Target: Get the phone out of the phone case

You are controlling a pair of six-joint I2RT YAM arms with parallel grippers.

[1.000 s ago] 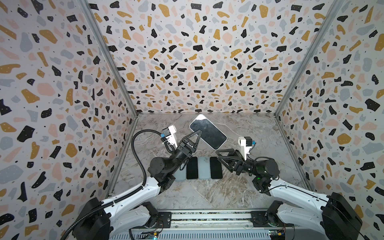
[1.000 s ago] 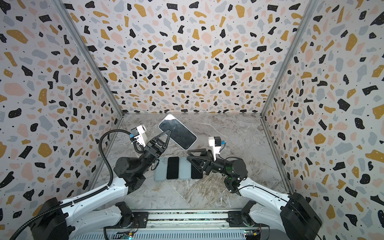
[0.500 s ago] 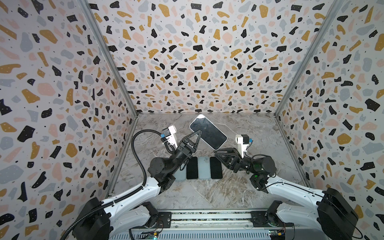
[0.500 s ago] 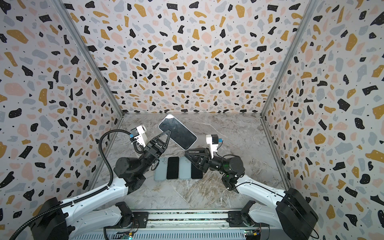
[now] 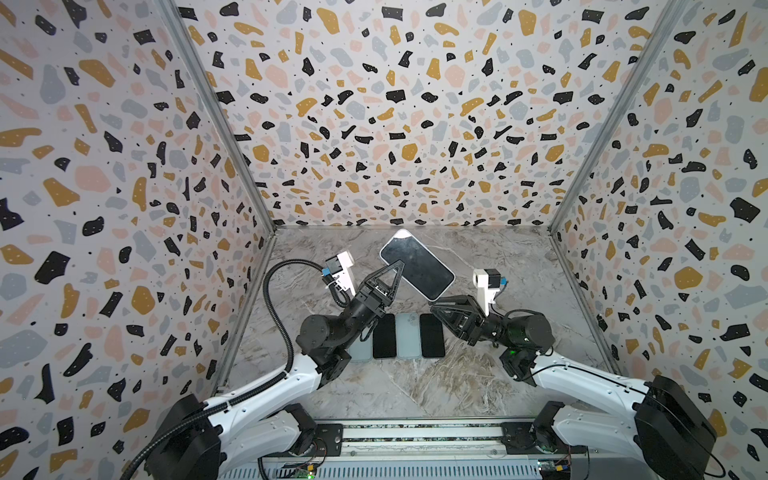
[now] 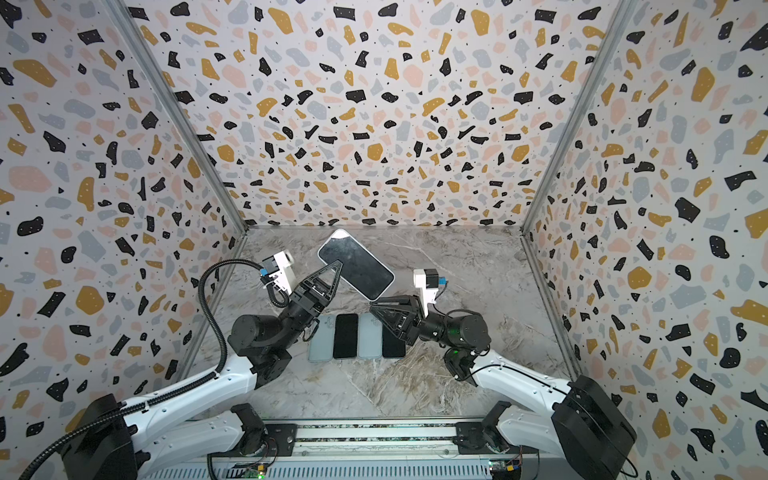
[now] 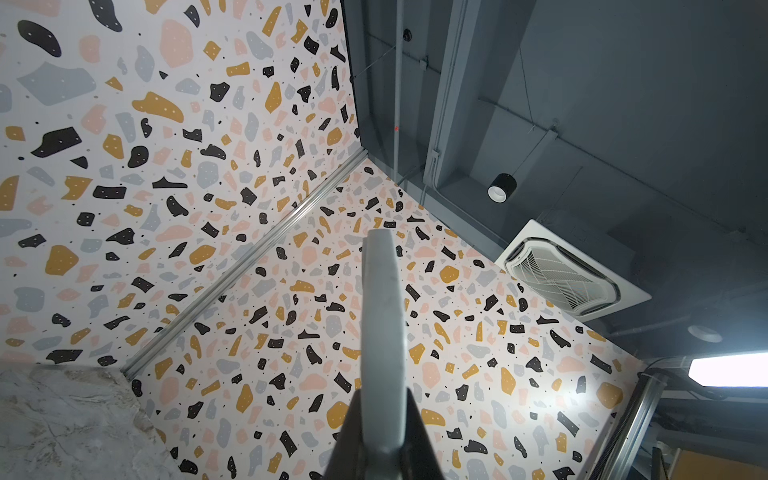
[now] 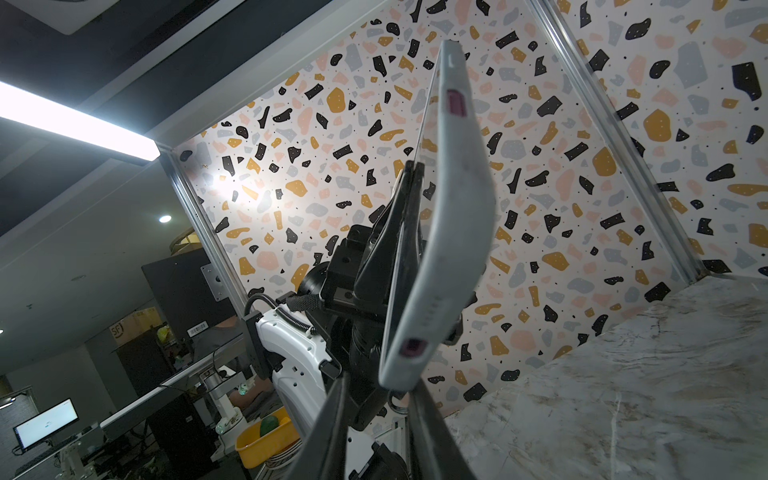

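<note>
grey phone case (image 8: 453, 216) aloft, clamped in left jaws; right jaws straddle corner, grip unclear.

Stereo pair high over the table (image 5: 415, 386); wrist cameras upward, close

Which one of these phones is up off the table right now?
The cased phone pinched in the left claw; the rest lie flat on the table.

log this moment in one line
left pincer: shut on cased phone, aloft | right pincer: straddles its lower corner, grip unclear
</note>
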